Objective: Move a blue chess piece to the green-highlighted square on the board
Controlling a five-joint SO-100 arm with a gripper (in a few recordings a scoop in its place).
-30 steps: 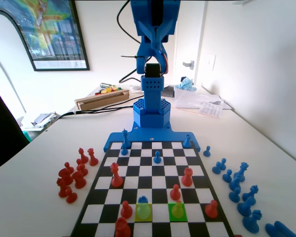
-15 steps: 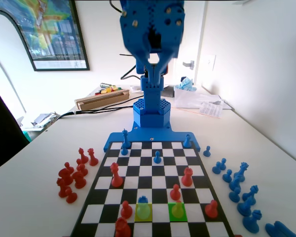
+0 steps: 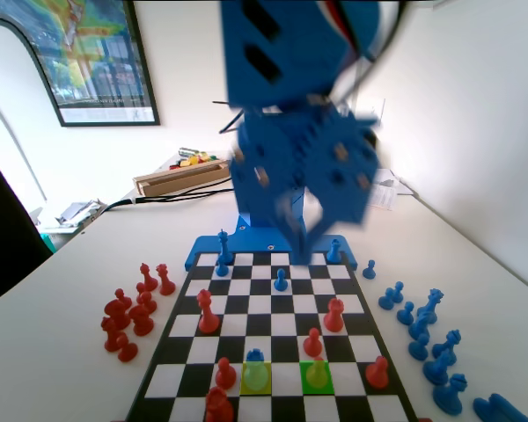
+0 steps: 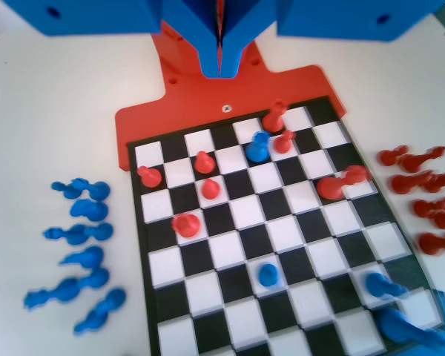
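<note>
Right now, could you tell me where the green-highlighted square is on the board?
In the fixed view, the green-highlighted square lies in the near rows, right of centre, two squares right of the lime square.

No text, label, brand, number or sign can be read. Print is seen along the lower edge of the framed poster (image 3: 88,57) on the wall in the fixed view, and on the papers (image 3: 378,192) on the table, but it is too small and blurred to be made out.
</note>
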